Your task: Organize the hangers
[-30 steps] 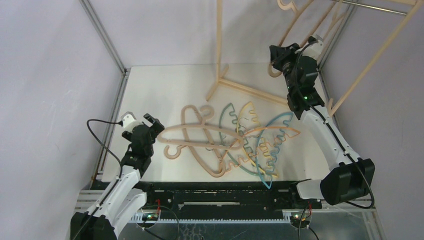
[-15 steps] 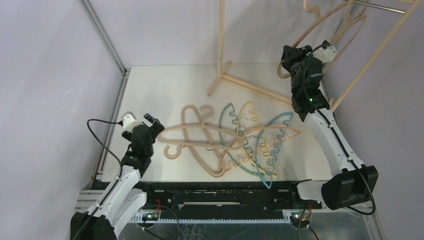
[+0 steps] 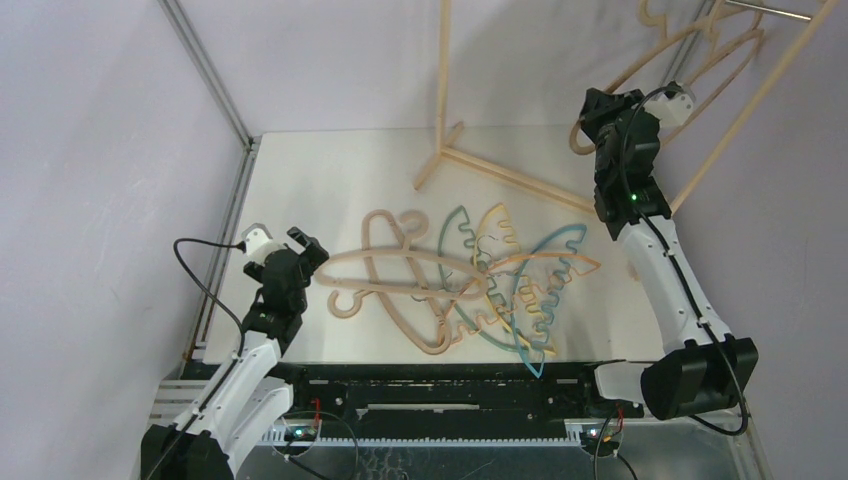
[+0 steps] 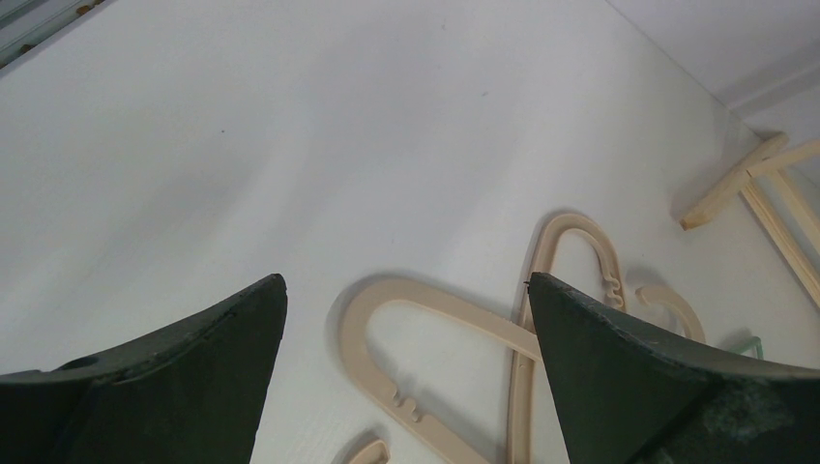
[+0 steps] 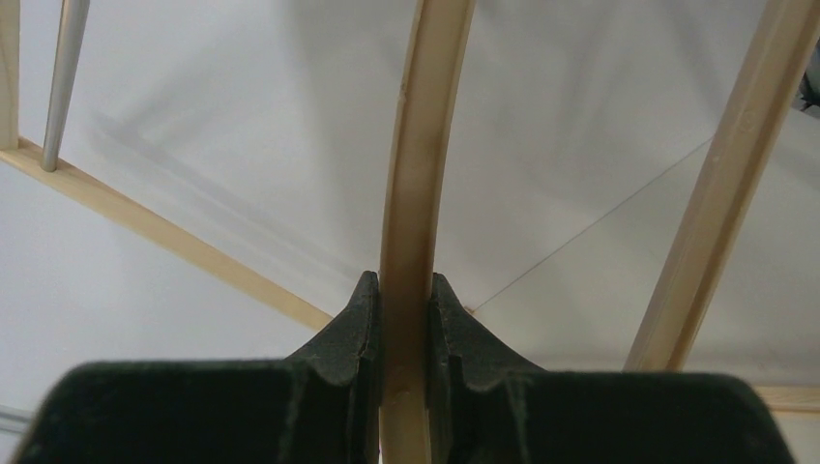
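My right gripper [image 3: 600, 108] is raised at the back right, shut on a beige wooden hanger [image 3: 668, 60] held up near the rack's metal rod [image 3: 770, 12]. In the right wrist view the hanger's arm [image 5: 418, 174] runs up between my closed gripper [image 5: 404, 290]. Several hangers lie tangled mid-table: beige wooden ones [image 3: 385, 270], a teal one [image 3: 455, 235], a yellow one [image 3: 497, 225], a blue one [image 3: 530, 300] and an orange one [image 3: 560, 262]. My left gripper [image 3: 305, 245] is open and empty, just left of the beige ones [image 4: 406, 333], hovering above the table.
The tall pale wooden rack frame [image 3: 441, 90] stands at the back, its foot bars [image 3: 500, 175] lying on the white table [image 3: 320, 170] and a slanted post [image 3: 760, 95] at right. Metal enclosure rails [image 3: 205, 70] run along the left. Purple walls enclose the sides.
My right arm has moved the beige hanger to the right, toward the rack's rod. The left arm and the pile on the table have not moved.
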`<state>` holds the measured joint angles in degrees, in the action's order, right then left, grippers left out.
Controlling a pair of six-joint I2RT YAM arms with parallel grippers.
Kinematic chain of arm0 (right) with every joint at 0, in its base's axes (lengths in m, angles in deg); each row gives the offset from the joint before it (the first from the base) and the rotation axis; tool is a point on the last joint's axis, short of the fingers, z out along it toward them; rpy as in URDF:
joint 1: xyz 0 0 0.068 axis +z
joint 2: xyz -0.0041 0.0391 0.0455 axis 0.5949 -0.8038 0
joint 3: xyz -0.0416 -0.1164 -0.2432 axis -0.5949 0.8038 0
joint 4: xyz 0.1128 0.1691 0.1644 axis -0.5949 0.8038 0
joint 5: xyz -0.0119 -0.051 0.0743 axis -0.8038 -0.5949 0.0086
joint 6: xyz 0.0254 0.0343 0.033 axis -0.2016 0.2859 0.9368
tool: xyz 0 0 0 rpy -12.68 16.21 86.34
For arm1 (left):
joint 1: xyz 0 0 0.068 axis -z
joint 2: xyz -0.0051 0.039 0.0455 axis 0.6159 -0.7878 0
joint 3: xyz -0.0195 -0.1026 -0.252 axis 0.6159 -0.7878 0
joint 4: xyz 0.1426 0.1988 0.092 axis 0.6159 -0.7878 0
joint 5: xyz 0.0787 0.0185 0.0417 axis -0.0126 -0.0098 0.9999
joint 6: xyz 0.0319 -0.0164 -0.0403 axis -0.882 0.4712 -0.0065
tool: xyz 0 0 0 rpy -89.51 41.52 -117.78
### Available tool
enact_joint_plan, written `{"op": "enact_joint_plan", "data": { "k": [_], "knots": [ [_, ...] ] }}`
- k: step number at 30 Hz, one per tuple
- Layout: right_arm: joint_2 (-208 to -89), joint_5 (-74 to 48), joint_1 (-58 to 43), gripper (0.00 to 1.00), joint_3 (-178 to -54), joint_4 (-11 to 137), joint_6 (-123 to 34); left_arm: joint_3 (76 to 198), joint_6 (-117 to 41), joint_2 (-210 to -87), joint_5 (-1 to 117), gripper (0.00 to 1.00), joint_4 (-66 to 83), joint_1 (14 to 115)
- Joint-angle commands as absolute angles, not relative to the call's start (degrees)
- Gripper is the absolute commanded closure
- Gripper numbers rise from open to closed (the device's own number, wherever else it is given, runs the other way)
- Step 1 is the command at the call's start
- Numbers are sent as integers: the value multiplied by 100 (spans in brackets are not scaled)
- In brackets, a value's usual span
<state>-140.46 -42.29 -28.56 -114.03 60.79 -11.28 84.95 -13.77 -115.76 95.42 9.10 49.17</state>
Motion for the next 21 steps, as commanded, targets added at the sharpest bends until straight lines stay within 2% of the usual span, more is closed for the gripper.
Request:
{"op": "enact_joint_plan", "data": {
  "k": [1,14,21],
  "knots": [
    [-14119,-4399,-3081,95,-11705,6392,-909,8598,-1478,-11470,9581,0,996,4885],
    [-14307,-4495,-3444,91,-11887,6750,-839,8614,-1487,-11466,9585,0,972,4891],
    [-14281,-4762,-3444,64,-11934,6981,-894,8632,-1482,-11495,9574,0,988,4884]
  ]
}}
